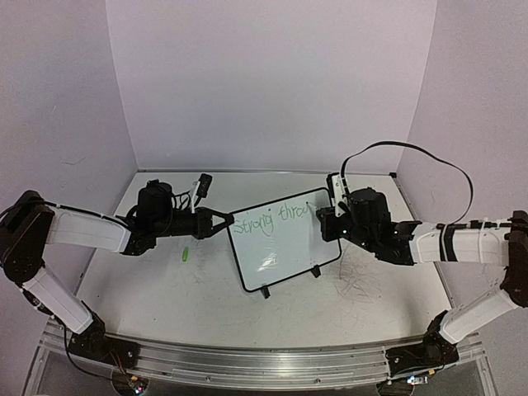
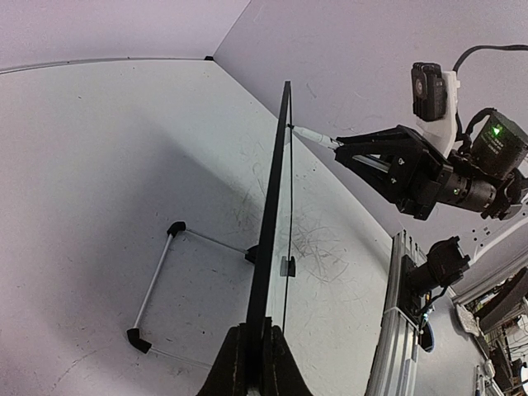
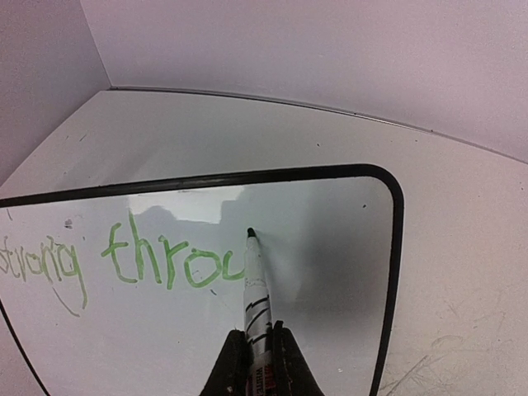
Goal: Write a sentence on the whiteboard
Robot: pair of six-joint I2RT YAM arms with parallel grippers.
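While the left tool is clenching on the black frame at the whiteboard's left edge, the right tool is gripping a marker and touching its tip to the board face. The whiteboard is standing tilted on its two black feet mid-table, between the two arms. On it the green sentence is reading "Strong thro" plus a partly formed next letter. The marker tip is sitting right at the end of that stroke, in the board's upper right area. The marker barrel is carrying print, too small to read. Faint grey scribbles are showing on the table right of the board. Under the left arm a small green item is lying on the table.
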